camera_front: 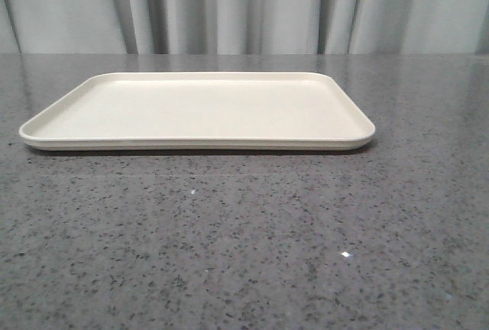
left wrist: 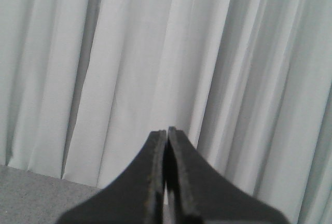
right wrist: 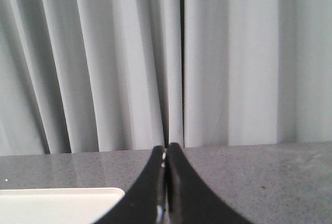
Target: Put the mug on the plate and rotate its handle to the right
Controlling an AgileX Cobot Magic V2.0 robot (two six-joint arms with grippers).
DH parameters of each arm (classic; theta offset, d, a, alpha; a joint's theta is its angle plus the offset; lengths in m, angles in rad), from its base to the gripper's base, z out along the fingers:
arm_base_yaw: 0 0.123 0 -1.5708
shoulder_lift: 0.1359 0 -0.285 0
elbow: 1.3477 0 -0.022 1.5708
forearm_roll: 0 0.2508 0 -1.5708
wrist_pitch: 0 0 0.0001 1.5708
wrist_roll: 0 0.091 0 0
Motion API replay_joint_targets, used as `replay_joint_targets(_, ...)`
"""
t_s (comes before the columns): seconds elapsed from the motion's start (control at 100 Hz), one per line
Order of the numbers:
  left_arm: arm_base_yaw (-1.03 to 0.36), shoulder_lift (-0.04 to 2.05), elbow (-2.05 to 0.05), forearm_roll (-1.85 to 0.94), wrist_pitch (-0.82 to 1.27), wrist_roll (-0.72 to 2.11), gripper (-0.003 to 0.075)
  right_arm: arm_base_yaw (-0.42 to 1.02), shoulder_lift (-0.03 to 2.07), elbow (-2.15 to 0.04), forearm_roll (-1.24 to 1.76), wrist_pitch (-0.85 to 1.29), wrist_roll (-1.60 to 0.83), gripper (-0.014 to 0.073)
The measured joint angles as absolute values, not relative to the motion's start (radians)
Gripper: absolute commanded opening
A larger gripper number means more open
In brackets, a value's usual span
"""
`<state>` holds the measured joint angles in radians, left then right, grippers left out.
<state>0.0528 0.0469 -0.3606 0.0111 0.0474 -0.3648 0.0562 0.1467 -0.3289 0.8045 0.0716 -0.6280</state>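
Observation:
The cream rectangular plate (camera_front: 197,110) lies flat on the grey speckled table in the front view, with nothing on it. One corner of it shows in the right wrist view (right wrist: 59,203). The mug and its handle are out of view in every frame. My left gripper (left wrist: 167,130) is shut and empty, pointing at the curtain above the table. My right gripper (right wrist: 166,147) is shut and empty, raised beside the plate's corner. Neither gripper shows in the front view.
A pale pleated curtain (camera_front: 244,5) hangs behind the table's far edge. The grey speckled tabletop (camera_front: 244,253) spreads in front of the plate and to both sides.

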Motion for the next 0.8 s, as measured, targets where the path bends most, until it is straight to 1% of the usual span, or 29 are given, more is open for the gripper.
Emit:
replay_joint_targets(0.14,0.053,0.133,-0.48,0.048,0.18,-0.365,-0.002,0.056,0.233,-0.437,0.801,0.11,-0.692,-0.0056)
replay_joint_targets(0.27,0.053,0.222,-0.582,0.083,0.299,-0.365,-0.0019,0.056,0.271,-0.514,0.799,0.123,-0.722,-0.0056)
replay_joint_targets(0.38,0.053,0.307,-0.666,0.109,0.404,-0.339,0.0003,0.056,0.278,-0.543,0.798,0.123,-0.726,-0.0056)
replay_joint_targets(0.49,0.053,0.4,-0.747,0.109,0.503,-0.301,0.0094,0.056,0.278,-0.55,0.798,0.123,-0.728,-0.0041)
replay_joint_targets(0.59,0.053,0.476,-0.812,0.109,0.568,-0.281,0.0223,0.056,0.278,-0.552,0.798,0.123,-0.729,-0.0003)
replay_joint_targets(0.62,0.053,0.495,-0.829,0.109,0.584,-0.276,0.0274,0.056,0.278,-0.552,0.798,0.123,-0.729,0.001)
replay_joint_targets(0.65,0.053,0.516,-0.85,0.109,0.6,-0.272,0.0324,0.056,0.278,-0.552,0.798,0.123,-0.729,0.003)
replay_joint_targets(0.66,0.053,0.52,-0.854,0.109,0.602,-0.271,0.0324,0.056,0.278,-0.552,0.798,0.123,-0.729,0.0035)
replay_joint_targets(0.72,0.053,0.55,-0.888,0.109,0.622,-0.265,0.0404,0.056,0.278,-0.552,0.798,0.123,-0.729,0.0085)
replay_joint_targets(0.73,0.053,0.552,-0.892,0.109,0.625,-0.264,0.0404,0.056,0.278,-0.552,0.798,0.123,-0.729,0.0085)
replay_joint_targets(0.74,0.053,0.555,-0.895,0.109,0.625,-0.264,0.0418,0.056,0.278,-0.552,0.798,0.123,-0.729,0.0099)
replay_joint_targets(0.79,0.053,0.573,-0.92,0.109,0.634,-0.262,0.0432,0.056,0.278,-0.552,0.798,0.123,-0.729,0.0166)
replay_joint_targets(0.8,0.053,0.575,-0.923,0.109,0.635,-0.262,0.0432,0.056,0.278,-0.552,0.798,0.123,-0.729,0.0166)
